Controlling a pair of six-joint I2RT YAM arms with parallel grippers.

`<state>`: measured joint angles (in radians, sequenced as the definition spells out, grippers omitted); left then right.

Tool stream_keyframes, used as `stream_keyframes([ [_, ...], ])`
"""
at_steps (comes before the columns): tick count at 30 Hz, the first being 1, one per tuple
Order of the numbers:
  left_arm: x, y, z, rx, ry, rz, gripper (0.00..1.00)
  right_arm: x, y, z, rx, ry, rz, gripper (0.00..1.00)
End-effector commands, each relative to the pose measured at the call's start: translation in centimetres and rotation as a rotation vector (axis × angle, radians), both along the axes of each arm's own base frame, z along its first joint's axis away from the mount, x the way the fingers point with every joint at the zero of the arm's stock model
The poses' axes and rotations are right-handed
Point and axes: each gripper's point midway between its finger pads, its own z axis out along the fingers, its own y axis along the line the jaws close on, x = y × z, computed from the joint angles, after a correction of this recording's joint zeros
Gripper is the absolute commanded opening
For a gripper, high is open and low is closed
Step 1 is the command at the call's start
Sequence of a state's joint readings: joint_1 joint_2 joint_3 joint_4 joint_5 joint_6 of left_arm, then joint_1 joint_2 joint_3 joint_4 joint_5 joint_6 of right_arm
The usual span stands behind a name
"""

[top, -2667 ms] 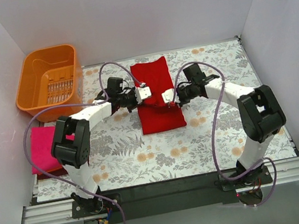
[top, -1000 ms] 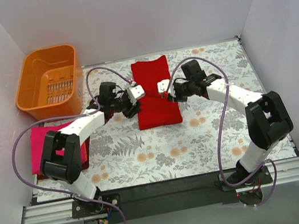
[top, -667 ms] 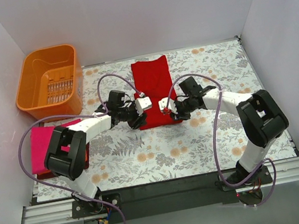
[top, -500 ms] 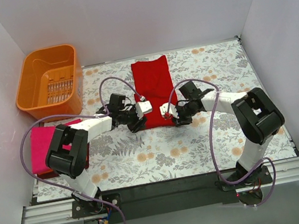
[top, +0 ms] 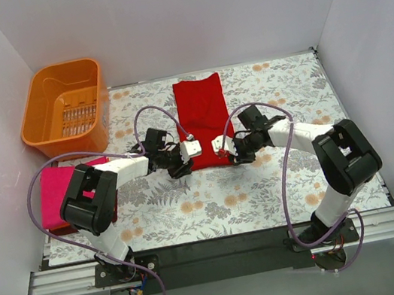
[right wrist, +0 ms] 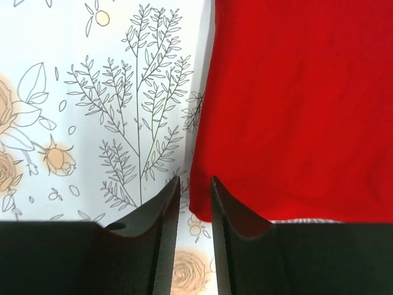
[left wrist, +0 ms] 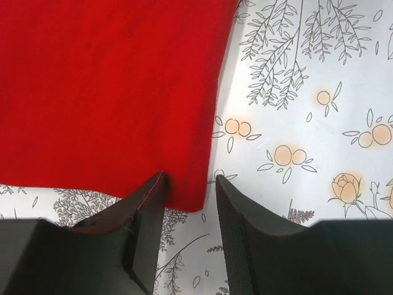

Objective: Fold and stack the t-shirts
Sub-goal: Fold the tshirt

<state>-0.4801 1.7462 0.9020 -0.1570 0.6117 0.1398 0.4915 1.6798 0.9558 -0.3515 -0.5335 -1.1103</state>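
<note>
Bright red cloth is seen lying flat on the floral cloth (top: pixel 288 101) in the middle of the table: the red t-shirt (top: pixel 202 112), folded into a long narrow strip that runs from the far side toward the arms; its two near corners are met by the two grippers. The left gripper (left wrist: pixel 189 206) is lowered at the near left corner; its jaws are held a little apart, and the corner of the shirt is seen in the gap, touching one finger (left wrist: pixel 147 209), while a sliver of floral print is left between the cloth and the other finger. The right gripper (right wrist: pixel 195 203) is set at the near right corner; its jaws are narrower still but not closed, and the shirt's edge is seen in the slot, partly hidden behind one finger. A magenta-pink t-shirt (top: pixel 54 192) is laid folded at the left edge of the table, well apart from the red one; an orange basket (top: pixel 62 98) is placed beyond it, at the far left corner.
</note>
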Motion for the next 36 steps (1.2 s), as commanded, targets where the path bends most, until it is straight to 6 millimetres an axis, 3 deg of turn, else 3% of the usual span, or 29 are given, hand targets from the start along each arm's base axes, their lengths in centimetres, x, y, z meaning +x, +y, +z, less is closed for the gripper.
stream_keyframes([
  [1,-0.7,0.5,-0.2,0.023,0.006,-0.014,0.35,-0.3,0.9,2.9,0.039,-0.045,0.04,0.33],
  [6,-0.3,0.4,-0.2,0.027,0.002,-0.017,0.35,-0.5,1.4,1.5,-0.011,-0.035,0.045,0.34],
  [14,-1.1,0.7,-0.4,0.036,0.0,-0.043,0.35,1.0,-0.4,-2.7,-0.139,-0.071,-0.006,0.39],
  [16,-1.2,0.7,-0.4,0.036,-0.007,-0.055,0.25,1.2,-0.6,-2.9,-0.156,-0.077,-0.016,0.35],
  [20,-1.3,0.8,-0.7,0.041,-0.015,-0.073,0.06,1.2,-1.0,-2.8,-0.167,-0.076,-0.037,0.16],
  [23,-1.0,0.6,-0.3,0.034,-0.026,-0.076,0.0,1.3,-0.8,-2.0,-0.152,-0.079,-0.053,0.01],
  [27,-0.2,0.1,1.9,-0.007,-0.059,-0.066,0.0,1.9,0.4,1.2,-0.083,-0.092,-0.075,0.01],
  [33,2.9,0.5,8.2,-0.091,-0.131,-0.006,0.0,3.2,2.1,8.1,0.046,-0.156,-0.106,0.01],
  [36,4.3,0.5,10.9,-0.112,-0.179,0.008,0.0,3.4,2.2,9.8,0.061,-0.169,-0.111,0.01],
])
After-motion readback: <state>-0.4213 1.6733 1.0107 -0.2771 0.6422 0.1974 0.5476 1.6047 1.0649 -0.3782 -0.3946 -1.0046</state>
